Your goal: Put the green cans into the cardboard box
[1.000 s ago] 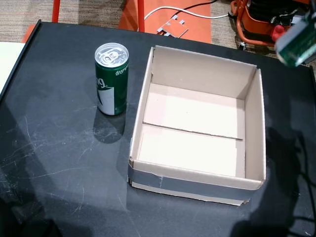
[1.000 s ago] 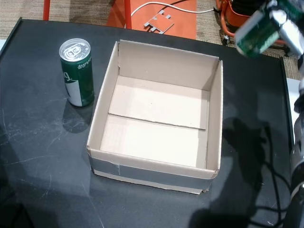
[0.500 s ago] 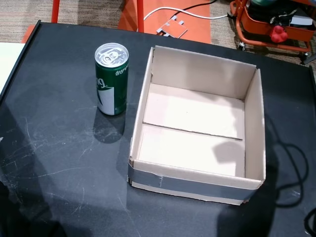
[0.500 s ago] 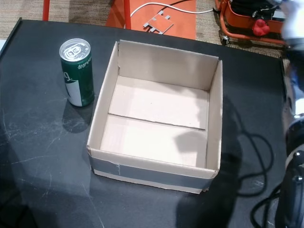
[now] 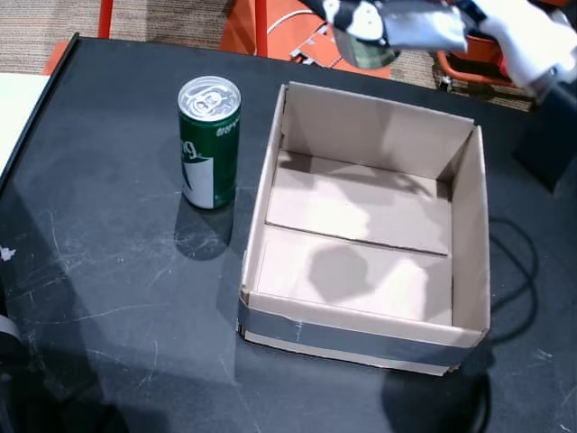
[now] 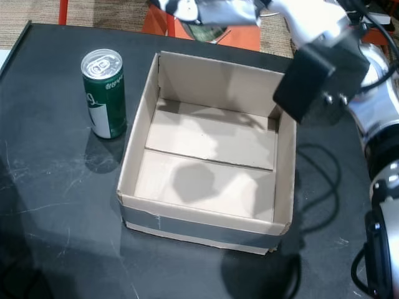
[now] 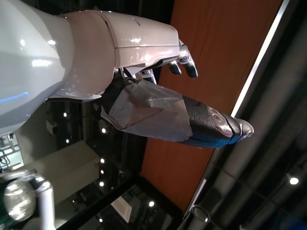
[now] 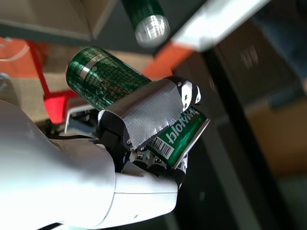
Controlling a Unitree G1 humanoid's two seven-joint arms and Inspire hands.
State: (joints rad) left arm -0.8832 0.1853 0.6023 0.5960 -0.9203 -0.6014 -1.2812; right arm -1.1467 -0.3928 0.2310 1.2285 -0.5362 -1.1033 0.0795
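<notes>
One green can [image 5: 209,142] [image 6: 105,93] stands upright on the black table [image 5: 108,271], just left of the open cardboard box [image 5: 361,329] [image 6: 199,221], whose floor is bare. My right hand [image 5: 397,23] [image 6: 212,9] hovers high over the box's far wall, shut on a second green can [image 5: 365,50] [image 8: 129,86] held on its side. The right wrist view shows taped fingers [image 8: 144,112] wrapped around that can. My left hand [image 7: 158,100] shows only in the left wrist view, fingers apart and holding nothing, with a ceiling behind it.
My right forearm with a black block [image 6: 321,75] crosses above the box's far right corner. Orange frames [image 5: 270,27] and a white cable lie on the floor beyond the table. The table's left edge [image 5: 36,99] borders a white surface.
The right hand and its can, at the upper right a second ago and then out of view, now reach leftward over the box's far wall. A shadow falls inside the box. The standing can has not moved.
</notes>
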